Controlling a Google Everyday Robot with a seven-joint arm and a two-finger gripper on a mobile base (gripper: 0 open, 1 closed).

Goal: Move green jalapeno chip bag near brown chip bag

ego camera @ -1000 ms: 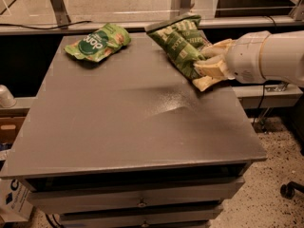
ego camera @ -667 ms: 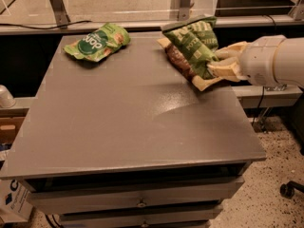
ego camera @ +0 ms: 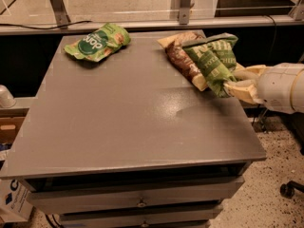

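The green jalapeno chip bag point(ego camera: 210, 60) is at the table's far right, tilted, overlapping the right side of the brown chip bag point(ego camera: 177, 56), which lies flat under it with a cream end toward the back. My gripper point(ego camera: 232, 83) comes in from the right edge on a white arm point(ego camera: 282, 87). Its cream fingers point(ego camera: 243, 90) are closed on the near lower end of the green bag.
A smaller green bag with a dark round logo point(ego camera: 97, 42) lies at the far left of the grey table point(ego camera: 118, 122). Drawers point(ego camera: 142, 201) are below the front edge. Metal railing posts point(ego camera: 183, 4) stand behind. A chair wheel point(ego camera: 287, 189) is on the floor at right.
My gripper has moved right and slightly toward the front with the green jalapeno bag, which now lies further right over the brown bag. The small green bag has not moved.
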